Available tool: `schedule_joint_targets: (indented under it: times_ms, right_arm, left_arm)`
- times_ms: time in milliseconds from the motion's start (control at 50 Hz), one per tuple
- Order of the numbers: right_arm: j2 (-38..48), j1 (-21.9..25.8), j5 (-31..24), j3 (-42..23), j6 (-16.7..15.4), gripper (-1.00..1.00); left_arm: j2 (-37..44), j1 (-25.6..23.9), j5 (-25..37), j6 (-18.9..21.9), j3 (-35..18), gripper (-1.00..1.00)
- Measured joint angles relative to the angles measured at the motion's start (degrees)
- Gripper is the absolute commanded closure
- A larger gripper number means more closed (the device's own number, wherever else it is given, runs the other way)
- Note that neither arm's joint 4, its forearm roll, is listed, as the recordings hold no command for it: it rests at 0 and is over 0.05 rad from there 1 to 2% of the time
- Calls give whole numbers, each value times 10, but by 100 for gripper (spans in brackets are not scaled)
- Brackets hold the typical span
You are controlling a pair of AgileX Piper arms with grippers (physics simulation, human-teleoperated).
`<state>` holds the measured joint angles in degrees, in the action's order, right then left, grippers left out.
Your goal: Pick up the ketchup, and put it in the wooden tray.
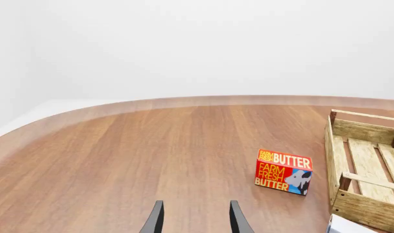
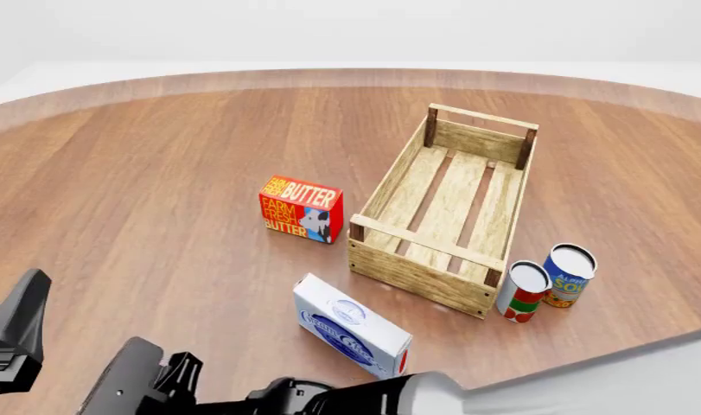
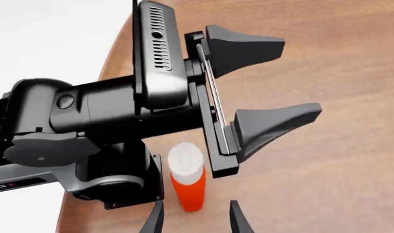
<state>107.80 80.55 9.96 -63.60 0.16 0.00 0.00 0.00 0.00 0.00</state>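
Observation:
The ketchup, a red-orange bottle with a white cap, shows only in the right wrist view, close beside the left arm's base. My right gripper is open, its two fingertips just short of the bottle and to either side of it. My left gripper hangs wide open and empty above the table, over the bottle in that view; it is also open in its own view. The wooden tray lies right of centre with nothing in it. In the front view the ketchup is hidden behind the arms.
A red butter box stands left of the tray. A white-and-blue box lies in front of the tray. Two cans stand at its near right corner. The right arm reaches leftward across the near table edge.

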Motion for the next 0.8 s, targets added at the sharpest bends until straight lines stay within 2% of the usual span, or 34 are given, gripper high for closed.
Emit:
schedule_joint_targets:
  times_ms: [800]
  right_arm:
    - [77, 1, -40, -72, -33, -100]
  left_arm:
    - [0, 0, 0, 0, 0, -100]
